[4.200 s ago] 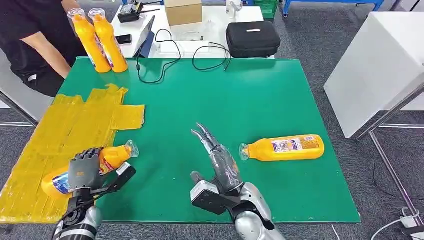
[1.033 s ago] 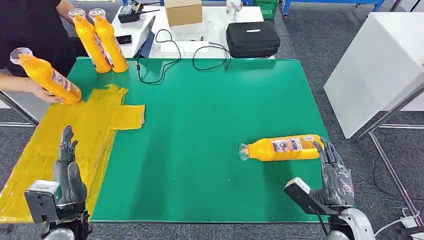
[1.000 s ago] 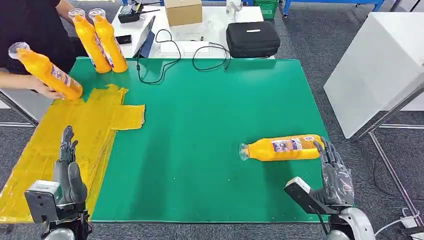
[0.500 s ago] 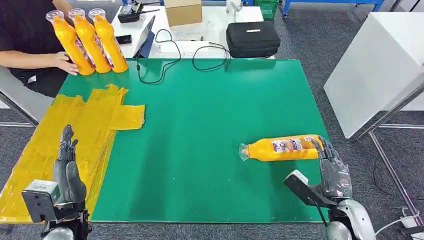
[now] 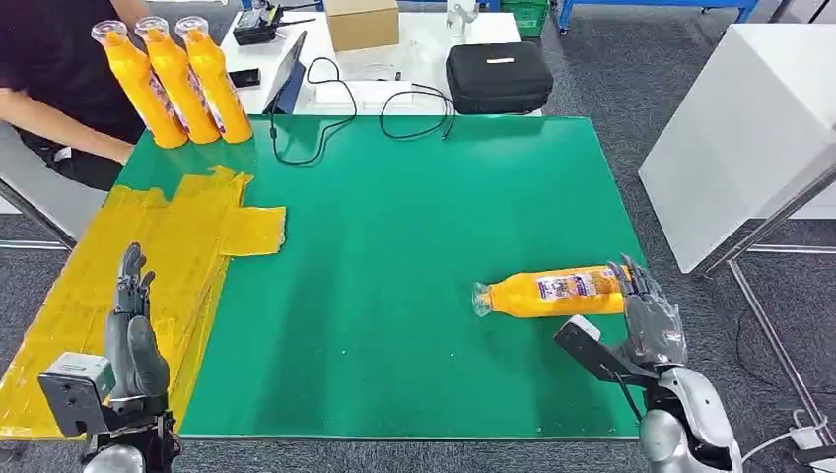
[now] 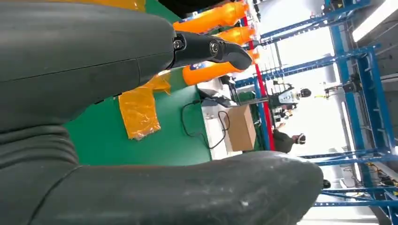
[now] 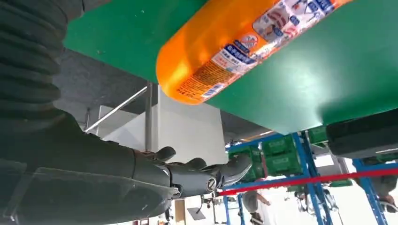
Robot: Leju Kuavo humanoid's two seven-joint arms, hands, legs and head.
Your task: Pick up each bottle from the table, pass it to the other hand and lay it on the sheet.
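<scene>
Orange bottle point(image 5: 554, 291) lying on green table point(image 5: 414, 217), w/ right hand point(image 5: 646, 317) spreading beside its base; left hand point(image 5: 131, 330) hovering spread over yellow sheet point(image 5: 128, 256).

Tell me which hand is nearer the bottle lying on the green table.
Right. The right hand is open at the base end of the lying bottle; the left hand hovers open over the yellow sheet, far across the table.

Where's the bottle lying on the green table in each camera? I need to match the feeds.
Head view: lying bottle, near the table's right edge, base against the right hand.
Right wrist view: its labelled base end, close to the camera.
Left wrist view: not in it.
Shared landmark: the green table.
</scene>
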